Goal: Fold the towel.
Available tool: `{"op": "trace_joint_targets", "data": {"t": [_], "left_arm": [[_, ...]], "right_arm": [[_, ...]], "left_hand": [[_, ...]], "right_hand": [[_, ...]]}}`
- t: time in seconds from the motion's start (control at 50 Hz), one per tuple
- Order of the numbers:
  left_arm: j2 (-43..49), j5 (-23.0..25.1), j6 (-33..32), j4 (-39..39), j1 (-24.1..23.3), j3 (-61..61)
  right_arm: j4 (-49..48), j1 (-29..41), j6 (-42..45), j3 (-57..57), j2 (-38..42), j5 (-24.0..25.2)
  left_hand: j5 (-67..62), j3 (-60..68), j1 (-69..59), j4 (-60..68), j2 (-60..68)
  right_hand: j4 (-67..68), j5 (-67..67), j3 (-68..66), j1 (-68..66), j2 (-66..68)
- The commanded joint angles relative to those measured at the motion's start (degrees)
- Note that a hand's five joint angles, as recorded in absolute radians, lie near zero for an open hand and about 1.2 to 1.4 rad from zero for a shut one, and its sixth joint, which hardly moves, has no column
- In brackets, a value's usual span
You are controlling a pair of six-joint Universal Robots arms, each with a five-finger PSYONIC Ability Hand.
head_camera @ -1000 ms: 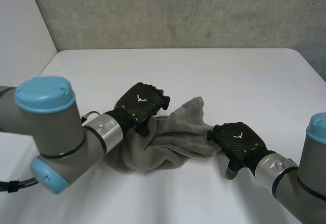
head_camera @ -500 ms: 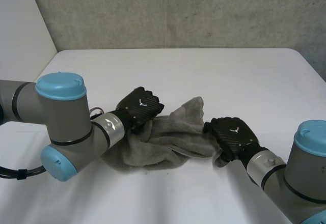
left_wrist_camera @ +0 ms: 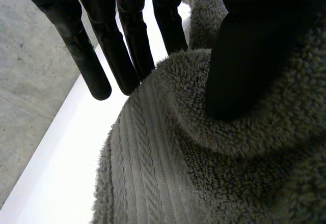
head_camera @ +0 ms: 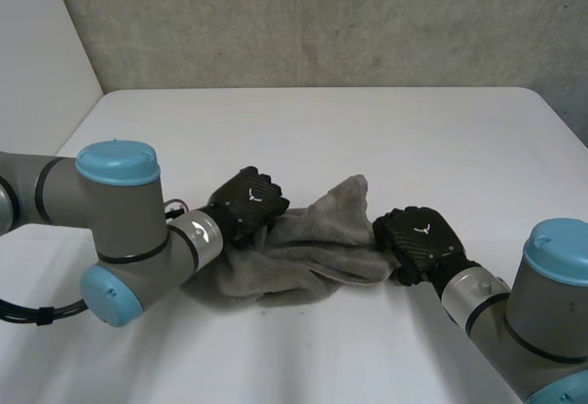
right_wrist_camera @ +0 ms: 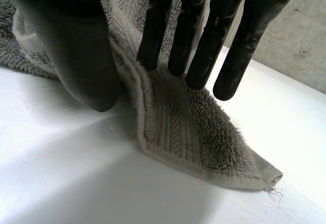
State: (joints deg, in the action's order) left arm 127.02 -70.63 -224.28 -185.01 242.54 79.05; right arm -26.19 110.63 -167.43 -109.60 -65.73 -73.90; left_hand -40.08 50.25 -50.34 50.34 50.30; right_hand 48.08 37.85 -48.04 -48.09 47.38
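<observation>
A crumpled grey towel (head_camera: 312, 243) lies in a heap at the middle of the white table (head_camera: 367, 138). My left hand (head_camera: 248, 200) is at the towel's left edge. In the left wrist view its thumb (left_wrist_camera: 244, 56) presses on a raised fold of the towel (left_wrist_camera: 204, 158), and its straight fingers (left_wrist_camera: 125, 40) stand on the fold's far side, pinching it. My right hand (head_camera: 418, 237) is at the towel's right edge. There its straight fingers (right_wrist_camera: 198, 40) rest on the towel (right_wrist_camera: 188, 127) near a corner (right_wrist_camera: 265, 175). The thumb (right_wrist_camera: 81, 56) stands apart beside the edge.
A grey concrete wall (head_camera: 322, 18) rises behind the table's far edge, and a white panel (head_camera: 37, 46) stands at the far left. My left arm (head_camera: 119, 230) lies over the front left of the table and my right arm (head_camera: 542, 303) over the front right.
My left hand has dropped onto the towel's left edge and closed on a fold. My right hand has slid in onto the right edge, its fingers coming closer together.
</observation>
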Motion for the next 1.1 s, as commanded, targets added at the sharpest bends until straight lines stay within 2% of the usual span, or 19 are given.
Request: {"op": "trace_joint_targets", "data": {"t": [0.02, 0.06, 0.14, 0.18, 0.2, 0.22, 0.24, 0.26, 0.44, 0.5, 0.58, 0.64, 0.66, 0.7, 0.76, 0.82, 0.86, 0.98, 1.1], "left_arm": [[-0.1, -2.6, -1.4, 0.0, 1.3, -0.1], [-0.1, -4.9, -2.4, -0.1, 1.8, -0.4], [-0.1, -6.6, -3.3, -0.1, 2.1, -0.7], [0.1, -7.7, -3.6, -0.1, 2.1, -0.7], [0.1, -7.7, -3.6, -0.1, 2.1, -0.7], [0.1, -7.9, -3.6, -0.2, 2.2, -0.7], [0.1, -8.0, -3.6, -0.2, 2.6, -0.6], [0.1, -8.0, -3.6, -0.2, 2.6, -0.6], [-5.1, -10.5, -2.4, -1.1, 3.7, -1.5], [-8.5, -12.5, 0.1, -2.5, 3.7, -2.8], [-14.8, -15.9, 8.2, -4.3, 3.9, -5.5], [-18.5, -18.3, 14.8, -4.3, 4.2, -7.7], [-18.5, -18.3, 14.8, -4.3, 4.2, -7.7], [-21.4, -20.5, 21.0, -4.0, 4.8, -9.3], [-25.7, -22.2, 26.4, -3.9, 4.9, -9.9], [-27.8, -22.6, 28.5, -3.9, 4.9, -9.9], [-31.7, -22.9, 32.7, -3.8, 5.0, -9.8], [-38.4, -22.8, 37.3, -2.5, 4.7, -9.0], [-42.5, -22.8, 37.4, -0.6, 4.7, -9.4]], "right_arm": [[-0.1, 0.2, 0.0, 0.5, 1.3, 0.1], [-0.1, 0.9, -0.1, 0.8, 1.8, 0.0], [-0.1, 1.4, -0.1, 1.1, 2.0, -0.1], [-0.2, 1.7, 0.0, 1.1, 2.0, -0.1], [-0.2, 1.7, 0.0, 1.1, 2.0, -0.1], [-0.2, 1.7, 0.0, 1.1, 1.9, -0.2], [-0.2, 1.7, 0.0, 1.1, 1.9, -0.2], [-0.4, 1.6, 0.0, 1.1, 1.7, -0.5], [-0.4, 0.3, 0.3, 3.7, -4.8, -6.0], [0.0, -2.2, 0.6, 6.0, -7.5, -6.2], [0.6, -5.7, 1.0, 9.2, -10.5, -6.3], [4.9, -7.7, 1.3, 14.3, -15.0, -6.3], [8.2, -8.6, 1.4, 17.4, -16.7, -5.8], [11.9, -9.5, 1.6, 20.5, -17.8, -5.3], [19.0, -9.9, 1.7, 27.6, -18.6, -4.4], [25.8, -9.6, 1.8, 34.5, -18.8, -3.6], [28.7, -9.5, 1.8, 37.9, -19.1, -3.5], [37.9, -9.5, 2.1, 50.9, -19.9, -3.4], [48.8, -9.6, 5.6, 65.3, -19.4, -3.4]], "left_hand": [[-11.1, 10.9, -10.8, 10.8, 10.9], [-11.3, 11.1, -11.0, 11.0, 11.1], [-11.3, 11.1, -11.0, 11.0, 11.1], [-15.3, 15.1, -15.0, 15.0, 15.1], [-15.3, 15.1, -15.1, 15.1, 15.1], [-21.1, 21.0, -20.9, 20.9, 20.9], [-29.2, 29.0, -28.9, 28.9, 29.0], [-29.3, 29.1, -29.0, 29.0, 29.0], [-29.9, 29.7, -29.7, 29.7, 29.7], [-29.9, 29.7, -29.7, 29.7, 29.7], [-29.9, 29.7, -29.7, 29.7, 29.7], [-29.9, 29.7, -29.7, 29.7, 29.7], [-29.9, 29.7, -29.7, 29.7, 29.7], [-29.9, 29.7, -29.7, 29.7, 29.7], [-29.9, 29.7, -29.7, 29.7, 29.7], [-29.9, 29.7, -29.7, 29.7, 29.7], [-29.9, 29.7, -29.7, 29.7, 29.7], [-29.9, 29.7, -29.7, 29.7, 29.7], [-29.9, 29.7, -29.7, 29.7, 29.7]], "right_hand": [[-0.3, -0.1, 0.3, 0.3, 0.4], [-5.2, -4.9, 5.1, 5.2, -4.5], [-4.0, -3.8, 4.0, 4.0, -3.3], [7.0, 7.2, -7.0, -7.0, 7.7], [7.1, 7.3, -7.1, -7.1, 7.8], [22.4, 22.6, -22.4, -22.4, 23.1], [22.6, 22.8, -22.6, -22.5, 23.3], [31.8, 32.1, -31.9, -31.8, 32.5], [31.9, 32.2, -32.0, -31.9, 32.6], [31.9, 32.2, -32.0, -31.9, 32.6], [31.9, 32.2, -32.0, -31.9, 32.6], [31.9, 32.2, -32.0, -31.9, 32.6], [31.9, 32.2, -32.0, -31.9, 32.6], [31.9, 32.2, -32.0, -31.9, 32.6], [31.9, 32.2, -32.0, -31.9, 32.6], [31.9, 32.2, -32.0, -31.9, 32.6], [31.9, 32.2, -32.0, -31.9, 32.6], [31.9, 32.2, -32.0, -31.9, 32.6], [31.9, 32.2, -32.0, -31.9, 32.6]]}}
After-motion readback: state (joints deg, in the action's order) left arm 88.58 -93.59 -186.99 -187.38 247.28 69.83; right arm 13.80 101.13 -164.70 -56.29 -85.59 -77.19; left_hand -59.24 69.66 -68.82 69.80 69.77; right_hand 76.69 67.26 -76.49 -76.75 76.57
